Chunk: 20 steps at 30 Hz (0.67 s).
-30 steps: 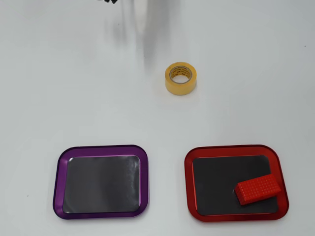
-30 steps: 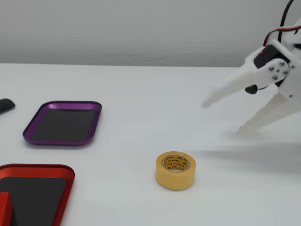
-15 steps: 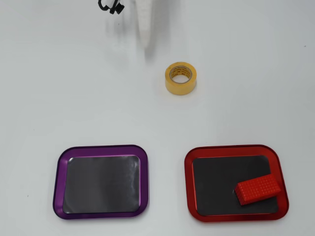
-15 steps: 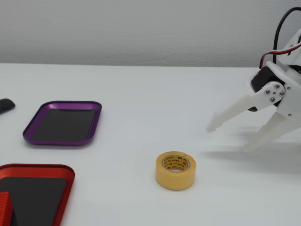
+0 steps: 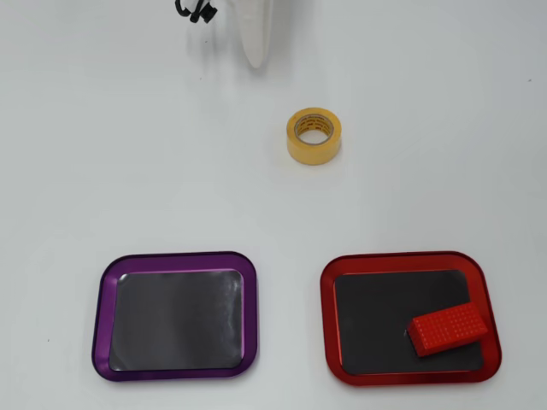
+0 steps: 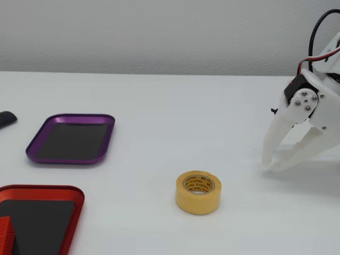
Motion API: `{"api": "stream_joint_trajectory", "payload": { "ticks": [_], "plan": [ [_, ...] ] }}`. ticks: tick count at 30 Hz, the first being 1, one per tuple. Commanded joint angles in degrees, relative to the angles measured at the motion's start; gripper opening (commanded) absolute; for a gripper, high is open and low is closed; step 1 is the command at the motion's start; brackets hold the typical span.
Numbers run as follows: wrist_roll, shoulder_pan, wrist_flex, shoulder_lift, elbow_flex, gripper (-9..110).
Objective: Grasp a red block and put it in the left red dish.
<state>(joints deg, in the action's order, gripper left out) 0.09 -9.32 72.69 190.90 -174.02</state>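
Observation:
The red block [image 5: 449, 329] lies inside the red dish [image 5: 329, 325] at its right front corner, one end against the rim. In the fixed view the block [image 6: 5, 236] is cut off at the lower left edge, inside the red dish [image 6: 53, 188]. My white gripper [image 5: 256, 60] is at the top of the overhead view, far from the dish. In the fixed view the gripper [image 6: 269, 166] stands at the right with its fingertips together near the table, holding nothing.
A yellow tape roll [image 5: 312, 154] stands mid-table between the gripper and the trays, and shows in the fixed view [image 6: 197, 204]. A purple-rimmed tray [image 5: 102, 316] lies left of the red dish. A small black object [image 6: 6, 118] lies at the far left edge.

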Motion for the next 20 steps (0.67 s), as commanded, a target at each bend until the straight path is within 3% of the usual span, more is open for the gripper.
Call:
{"api": "stream_joint_trajectory", "payload": {
  "ticks": [1, 20],
  "plan": [
    [0.4, 0.1, 0.0, 5.3, -0.4, 0],
    [0.8, 0.1, -0.1, 5.3, -0.4, 0]
  ]
}}
